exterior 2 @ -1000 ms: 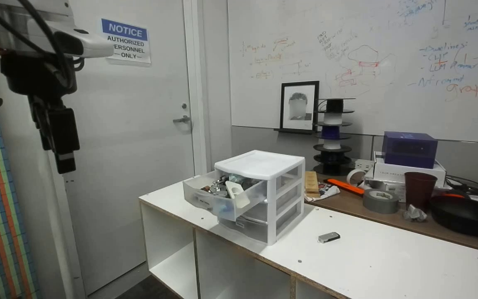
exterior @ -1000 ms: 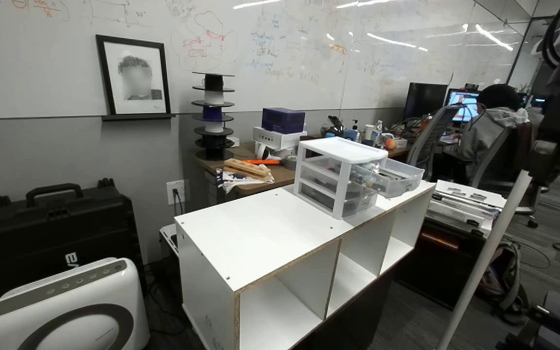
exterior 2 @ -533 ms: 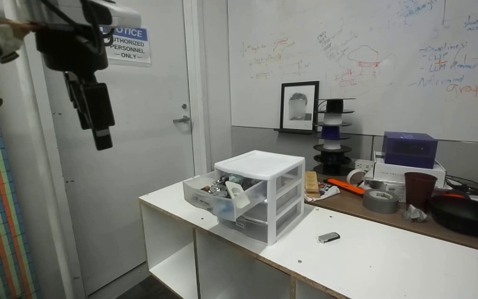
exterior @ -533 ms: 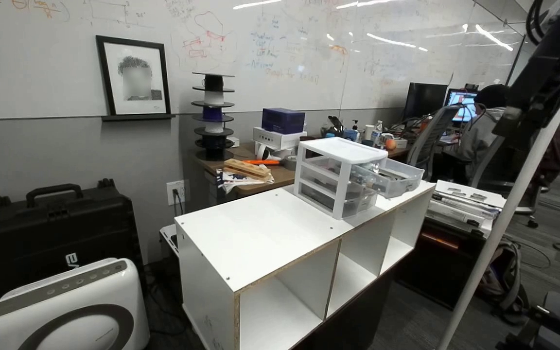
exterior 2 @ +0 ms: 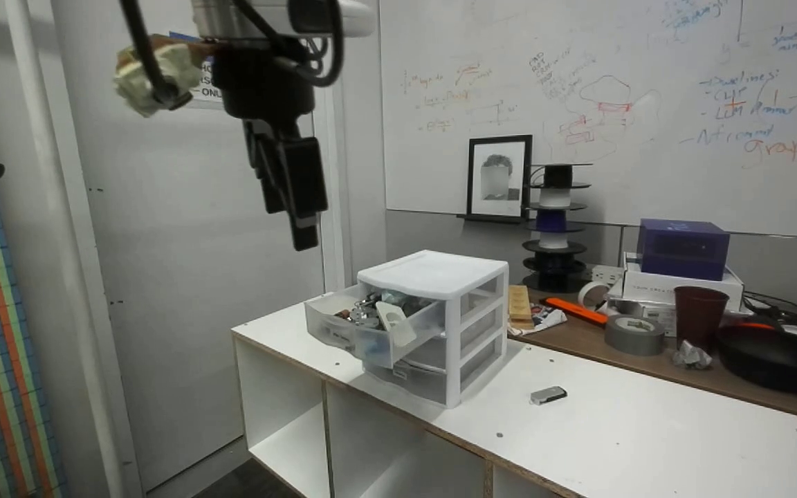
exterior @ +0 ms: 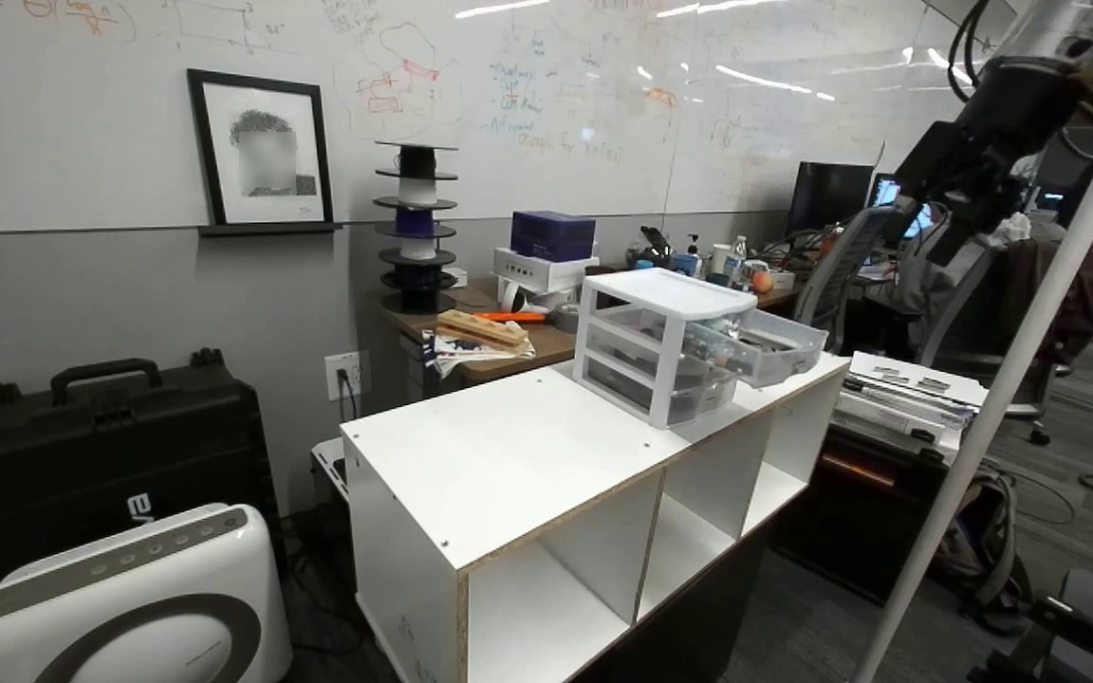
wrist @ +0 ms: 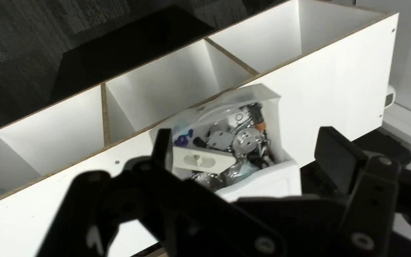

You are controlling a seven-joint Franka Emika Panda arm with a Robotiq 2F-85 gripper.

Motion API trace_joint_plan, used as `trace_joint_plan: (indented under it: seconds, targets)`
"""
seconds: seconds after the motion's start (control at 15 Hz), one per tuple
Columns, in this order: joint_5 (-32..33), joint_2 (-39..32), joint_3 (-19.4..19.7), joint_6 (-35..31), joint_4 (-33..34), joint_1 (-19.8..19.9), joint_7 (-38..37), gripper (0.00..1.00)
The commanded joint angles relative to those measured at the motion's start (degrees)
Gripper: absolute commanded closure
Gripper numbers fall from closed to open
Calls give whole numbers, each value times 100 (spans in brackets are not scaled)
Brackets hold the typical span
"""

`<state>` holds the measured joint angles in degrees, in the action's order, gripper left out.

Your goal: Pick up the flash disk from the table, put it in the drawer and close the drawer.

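Note:
The flash disk [exterior 2: 548, 395], small and silver-grey with a dark end, lies flat on the white table [exterior 2: 647, 429], beside the drawer unit, in an exterior view. I cannot make it out in the wrist view. The translucent top drawer [exterior 2: 329, 332] is pulled out and full of metal and plastic parts; it also shows in an exterior view [exterior: 788, 362] and the wrist view [wrist: 279, 125]. My gripper [wrist: 246, 146] is open and empty, its fingers wide apart. It hangs in the air above the open-drawer side of the unit in both exterior views [exterior: 921, 235] [exterior 2: 291, 225].
The white drawer unit's top [exterior 2: 433, 273] stands below the gripper's height, its lower drawers in place. A wooden desk [exterior 2: 578, 339] behind holds tape, a dark red cup [exterior 2: 699, 315] and a black pan [exterior 2: 779, 360]. A white pole [exterior: 992, 417] stands near the arm.
The gripper has moved through the air towards the drawer unit and turned, so both fingers now show apart in an exterior view. The flash disk and the drawer have not moved.

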<state>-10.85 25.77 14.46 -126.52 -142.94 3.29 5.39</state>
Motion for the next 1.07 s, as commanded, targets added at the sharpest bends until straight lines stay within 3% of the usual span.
trace_joint_plan:
  seconds: [0.0, 0.27, 0.6, 1.0]
  targets:
    - [-437, -1406, 218, -308, 1063, 139, 82, 0]
    - [-850, -2665, 286, -381, 2248, 433, -54, 0]
    - [-731, -4069, 91, -234, 3612, 839, -315, 0]
    - [-633, -5478, -338, -904, 4373, 983, -397, 0]
